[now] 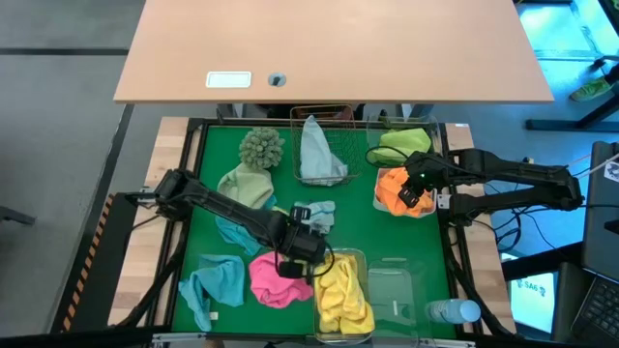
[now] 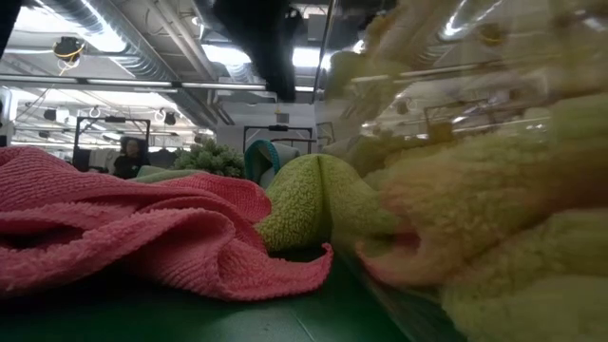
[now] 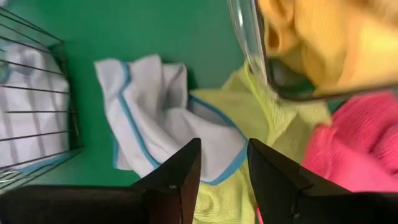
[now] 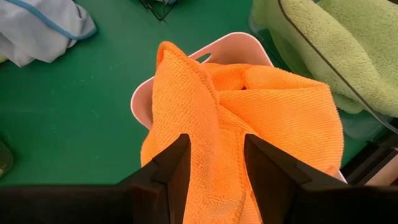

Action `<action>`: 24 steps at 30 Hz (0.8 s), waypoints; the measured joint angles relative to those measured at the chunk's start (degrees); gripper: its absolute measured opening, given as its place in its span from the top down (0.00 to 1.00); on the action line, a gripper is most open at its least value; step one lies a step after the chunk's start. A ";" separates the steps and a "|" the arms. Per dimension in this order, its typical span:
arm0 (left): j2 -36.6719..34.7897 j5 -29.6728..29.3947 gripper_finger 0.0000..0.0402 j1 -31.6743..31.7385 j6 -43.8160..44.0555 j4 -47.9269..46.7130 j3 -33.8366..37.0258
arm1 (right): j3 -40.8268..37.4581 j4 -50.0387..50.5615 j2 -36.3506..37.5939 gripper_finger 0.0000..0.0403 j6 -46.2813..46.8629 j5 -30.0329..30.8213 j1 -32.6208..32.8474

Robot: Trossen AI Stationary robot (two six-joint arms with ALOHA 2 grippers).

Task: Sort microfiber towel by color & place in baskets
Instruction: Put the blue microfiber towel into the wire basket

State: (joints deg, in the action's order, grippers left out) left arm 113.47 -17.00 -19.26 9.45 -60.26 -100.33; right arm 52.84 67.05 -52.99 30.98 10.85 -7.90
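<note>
Both arms over the green worktop [image 1: 218, 155], towels partly sorted.
High view: the left gripper [image 1: 302, 253] hangs by the pink microfiber towel [image 1: 271, 278] and one clear plastic tub [image 1: 350, 259] of yellow towels; the right gripper [image 1: 414, 188] is above one orange towel [image 1: 392, 193] in a white tray. Low view: pink cloth lies crumpled, long axis across. Left wrist view: jaws parted, empty, above one pale grey-blue towel [image 3: 155, 106]. Right wrist view: jaws parted over the orange towel [image 4: 261, 118], grip unclear.
</note>
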 joint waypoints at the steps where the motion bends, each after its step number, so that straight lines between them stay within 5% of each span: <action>1: 0.00 -0.02 0.69 -0.21 -0.70 0.67 1.37 | 0.00 0.00 0.00 0.63 0.00 0.00 0.00; 24: 0.00 -3.58 0.69 -0.47 -4.06 10.64 13.57 | 0.00 -0.09 0.00 0.63 0.00 0.61 -0.01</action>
State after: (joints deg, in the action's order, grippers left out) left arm 113.47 -20.58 -19.73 5.39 -49.61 -86.75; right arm 52.84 66.96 -52.99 30.98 11.46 -7.91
